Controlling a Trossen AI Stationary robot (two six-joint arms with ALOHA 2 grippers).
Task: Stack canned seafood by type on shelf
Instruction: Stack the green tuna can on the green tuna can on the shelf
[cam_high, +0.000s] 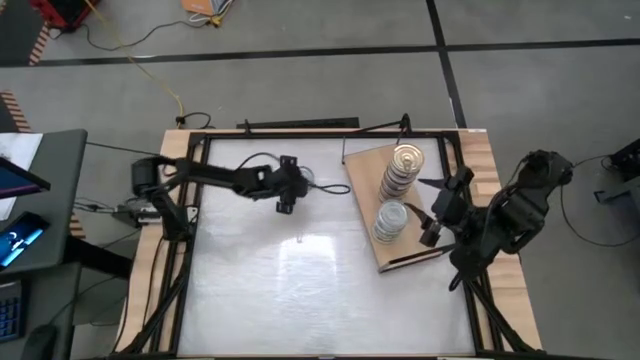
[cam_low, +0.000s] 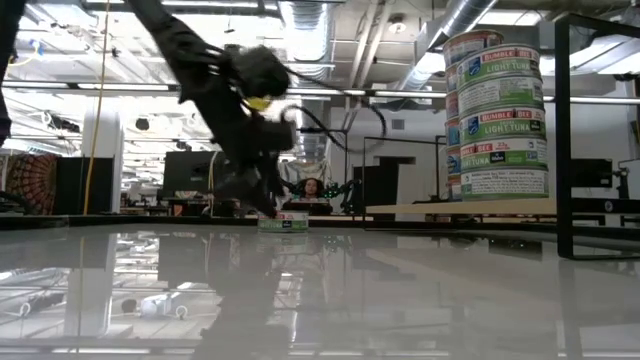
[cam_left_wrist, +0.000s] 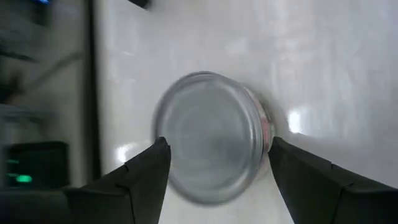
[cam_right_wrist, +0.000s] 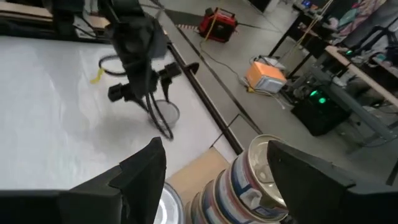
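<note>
A lone silver-lidded tin (cam_left_wrist: 211, 143) stands upright on the white tabletop near its far edge, also seen in the low view (cam_low: 283, 221) and the right wrist view (cam_right_wrist: 169, 113). My left gripper (cam_left_wrist: 217, 148) is open above it (cam_high: 288, 193), one finger on either side of the lid. The shelf (cam_high: 365, 190) lies at the table's right. On it stand a tall stack of tins (cam_high: 403, 172) with a gold lid on top (cam_right_wrist: 267, 171) and a shorter stack with a silver lid (cam_high: 391, 218). My right gripper (cam_right_wrist: 214, 163) is open beside the stacks (cam_high: 432, 215), touching nothing. My left gripper comes at the lone tin from above, pointing down, with a fingertip (cam_left_wrist: 158, 155) at each side of the lid's rim (cam_left_wrist: 171, 134). Whether the fingers touch the tin, I cannot tell. The tin stands flat on the tabletop.
Black frame rails (cam_high: 190, 230) run along the table's edges, and one black post (cam_low: 563, 130) stands just to the right of the tall stack in the low view. A small yellow piece is on my left arm. The white tabletop's middle and near part (cam_high: 300, 290) is free.
</note>
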